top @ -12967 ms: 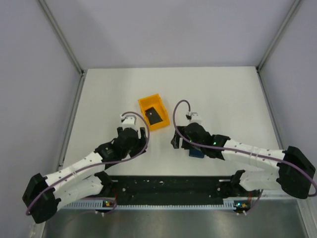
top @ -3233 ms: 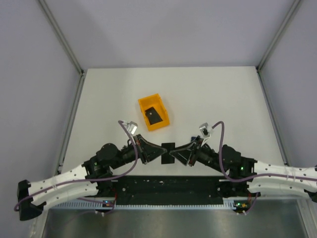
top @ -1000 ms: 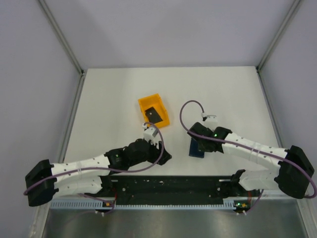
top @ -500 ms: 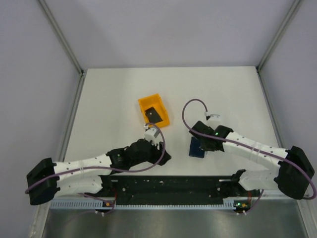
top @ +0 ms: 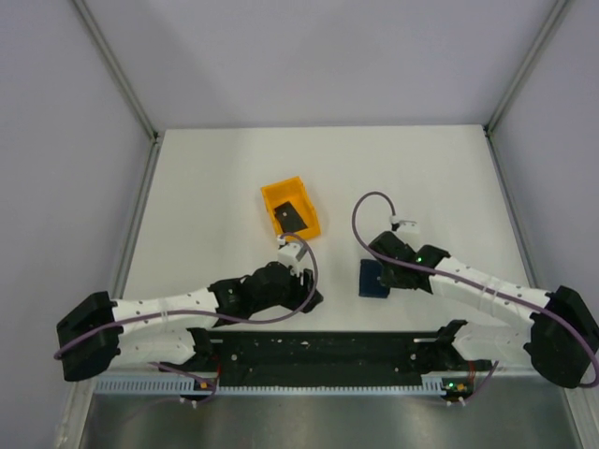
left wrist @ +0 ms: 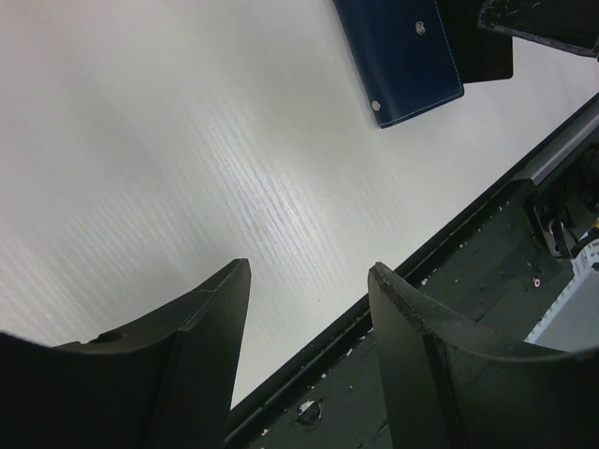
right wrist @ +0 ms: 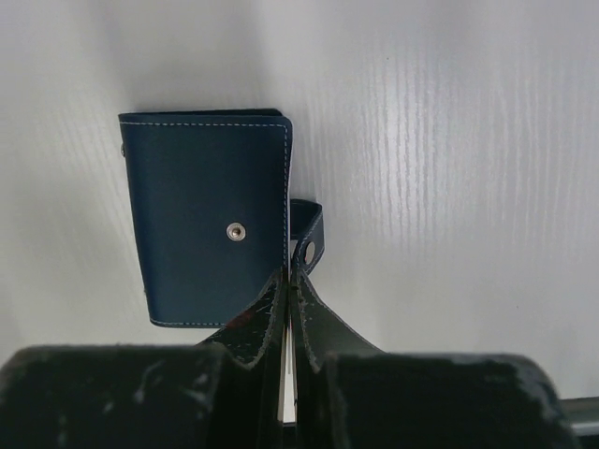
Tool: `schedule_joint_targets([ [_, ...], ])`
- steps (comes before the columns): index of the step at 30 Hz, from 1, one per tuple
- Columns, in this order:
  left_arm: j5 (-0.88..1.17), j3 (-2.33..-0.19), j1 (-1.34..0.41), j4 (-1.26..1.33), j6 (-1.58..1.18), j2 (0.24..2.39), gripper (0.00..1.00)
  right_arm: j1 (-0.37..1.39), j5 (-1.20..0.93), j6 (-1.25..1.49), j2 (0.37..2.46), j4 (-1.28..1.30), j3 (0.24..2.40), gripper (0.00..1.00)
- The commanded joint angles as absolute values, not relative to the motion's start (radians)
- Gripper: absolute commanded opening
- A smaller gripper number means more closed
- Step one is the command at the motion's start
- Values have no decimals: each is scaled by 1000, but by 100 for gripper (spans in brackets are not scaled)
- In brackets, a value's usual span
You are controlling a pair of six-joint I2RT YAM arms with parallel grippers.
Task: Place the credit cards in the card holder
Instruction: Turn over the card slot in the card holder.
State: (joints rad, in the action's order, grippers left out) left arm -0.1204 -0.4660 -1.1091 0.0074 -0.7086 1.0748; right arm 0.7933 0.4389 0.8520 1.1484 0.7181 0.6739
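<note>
Top external view: the left arm [top: 168, 307] lies low along the near edge, with the left gripper [top: 307, 297] pointing right. The right arm [top: 487, 292] reaches left, and the right gripper [top: 382, 273] sits at the blue wallet [top: 372, 280]. The table [top: 206, 187] is white and the walls [top: 309, 56] are grey. One black card [top: 292, 219] lies in the orange bin [top: 277, 198] (well apart from both grippers).

Left wrist view: the left gripper [left wrist: 309, 271] is part open and holds nothing. The wallet [left wrist: 402, 56] lies closed, far ahead of it.

Right wrist view: the right gripper [right wrist: 292, 276] is pressed nearly together, tips at the little strap [right wrist: 309, 238] of the wallet [right wrist: 206, 220]. I cannot tell if it pinches it.
</note>
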Motion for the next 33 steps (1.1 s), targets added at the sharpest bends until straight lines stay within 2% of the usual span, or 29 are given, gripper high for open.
schedule_joint_targets([
  [1,-124,-505,-1111,57,-698,1080,59,779,393,828,1115,640,657,0],
  [7,-140,-525,-1111,75,-683,1123,56,779,364,816,1034,575,611,0],
  [11,-167,-549,-1109,95,-664,1166,48,779,330,792,974,519,572,0],
  [21,-179,-638,-1106,130,-655,1353,41,778,264,758,904,417,515,0],
  [29,-143,-696,-1106,140,-650,1476,29,778,236,753,899,380,499,0],
  [33,-135,-695,-1106,141,-653,1494,27,778,297,801,929,420,506,0],
])
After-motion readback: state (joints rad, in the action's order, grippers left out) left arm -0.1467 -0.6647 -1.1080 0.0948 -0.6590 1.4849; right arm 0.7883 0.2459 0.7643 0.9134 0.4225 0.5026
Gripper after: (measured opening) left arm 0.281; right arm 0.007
